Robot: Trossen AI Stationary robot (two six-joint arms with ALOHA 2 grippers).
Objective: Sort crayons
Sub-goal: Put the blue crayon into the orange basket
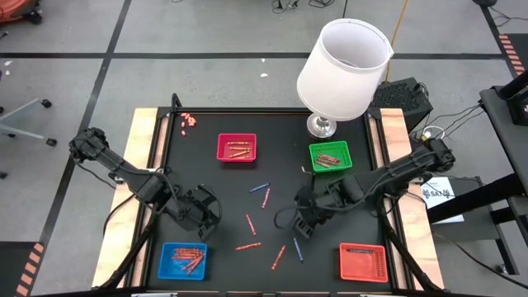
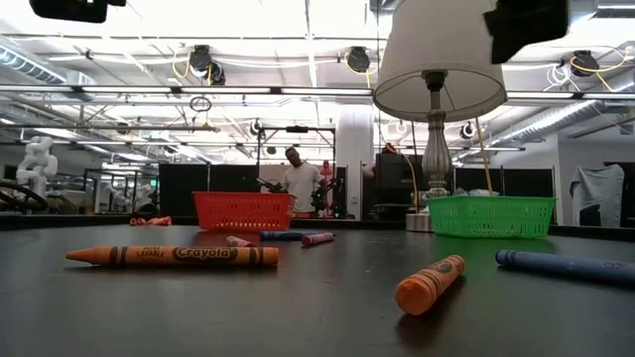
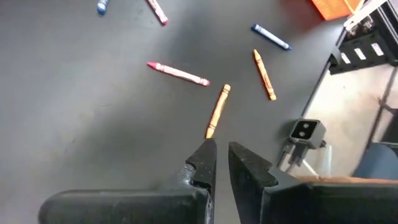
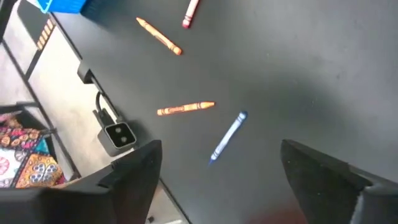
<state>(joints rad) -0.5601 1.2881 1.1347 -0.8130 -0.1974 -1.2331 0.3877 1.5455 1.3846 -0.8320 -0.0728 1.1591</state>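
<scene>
Several loose crayons lie flat on the black table (image 1: 206, 177): a blue (image 1: 260, 188), a pink (image 1: 266, 198), a red (image 1: 250, 223), two orange (image 1: 247, 246) (image 1: 279, 256) and another blue (image 1: 298, 249). My left gripper (image 1: 208, 219) hovers left of them, its fingers (image 3: 221, 163) nearly together and empty, with an orange crayon (image 3: 217, 111) just beyond the tips. My right gripper (image 1: 302, 224) hangs wide open (image 4: 227, 168) above the near blue crayon (image 4: 227, 137), apart from it. An orange crayon (image 4: 186, 109) lies beside that one.
Four small trays hold crayons: red (image 1: 237, 148) at the far middle, green (image 1: 331, 156) at the far right, blue (image 1: 183, 260) at the near left, orange-red (image 1: 364, 261) at the near right. A lamp (image 1: 342, 70) stands at the far right. A person (image 2: 298, 183) stands beyond the table.
</scene>
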